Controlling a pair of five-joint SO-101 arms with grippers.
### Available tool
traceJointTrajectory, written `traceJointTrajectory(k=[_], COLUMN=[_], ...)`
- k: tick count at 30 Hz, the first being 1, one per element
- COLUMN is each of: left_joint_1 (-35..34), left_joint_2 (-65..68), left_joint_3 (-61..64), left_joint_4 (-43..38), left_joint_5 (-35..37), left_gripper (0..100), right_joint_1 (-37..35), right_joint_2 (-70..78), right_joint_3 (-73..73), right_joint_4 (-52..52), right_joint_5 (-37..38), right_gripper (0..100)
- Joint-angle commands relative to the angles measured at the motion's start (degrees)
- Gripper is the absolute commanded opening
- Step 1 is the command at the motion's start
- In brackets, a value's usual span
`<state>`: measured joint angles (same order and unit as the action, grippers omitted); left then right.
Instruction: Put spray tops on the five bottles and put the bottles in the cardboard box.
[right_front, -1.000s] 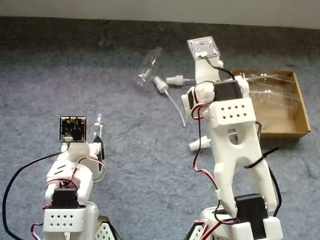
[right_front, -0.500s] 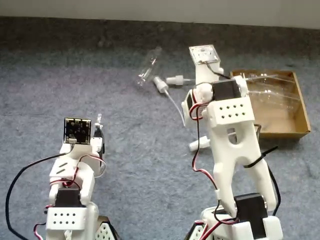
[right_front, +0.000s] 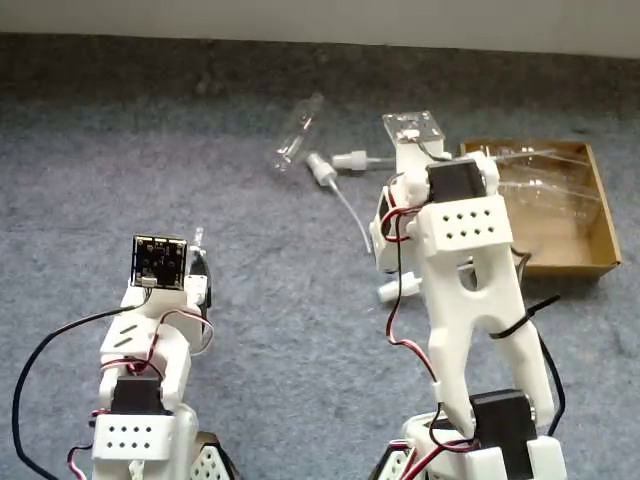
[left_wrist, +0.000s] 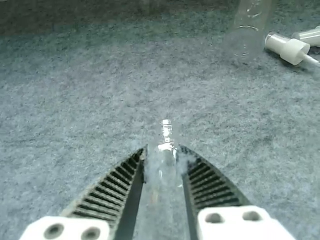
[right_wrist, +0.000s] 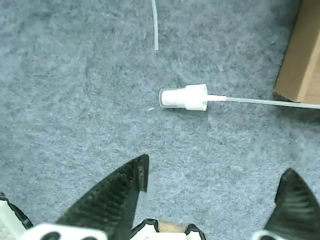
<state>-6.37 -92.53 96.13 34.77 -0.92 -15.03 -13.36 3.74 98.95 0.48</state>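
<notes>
My left gripper (left_wrist: 162, 149) is shut on a clear, uncapped bottle (left_wrist: 163, 160), whose neck points away from the wrist. In the high view this gripper (right_front: 197, 268) is at the lower left, with the bottle's neck (right_front: 198, 238) sticking out past it. A second clear bottle (right_front: 298, 132) lies farther back, with two white spray tops (right_front: 322, 168) (right_front: 352, 158) beside it. My right gripper (right_wrist: 216, 172) hangs open above the carpet, just short of a third spray top (right_wrist: 185, 97) that lies on its side. The cardboard box (right_front: 565, 268) at the right holds several clear bottles (right_front: 540, 190).
A thin dip tube (right_front: 355, 215) runs from one far spray top toward the right arm. The lying top's own tube (right_wrist: 270, 102) reaches to the box corner (right_wrist: 305, 55). Grey carpet covers the table, with free room between the two arms.
The right arm's wrist has drawn back toward its base and tilted down. The left arm has shifted slightly right and back, still holding the bottle.
</notes>
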Motion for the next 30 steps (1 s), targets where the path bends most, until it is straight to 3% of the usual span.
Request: traceJointTrajectory(k=[1, 30], left_joint_1=[1.71, 3.03], left_joint_2=[-0.57, -0.31], left_joint_3=[1.54, 1.54], left_joint_4=[-1.58, -1.32], left_joint_5=[-0.62, -0.7], left_gripper=[7, 7], right_joint_1=[2.07, 2.68], right_joint_2=[-4.0, -15.69], right_joint_3=[-2.95, -2.68], right_joint_4=[-0.22, 0.04], right_joint_5=[-0.53, -0.53], right_gripper=[37.2, 37.2])
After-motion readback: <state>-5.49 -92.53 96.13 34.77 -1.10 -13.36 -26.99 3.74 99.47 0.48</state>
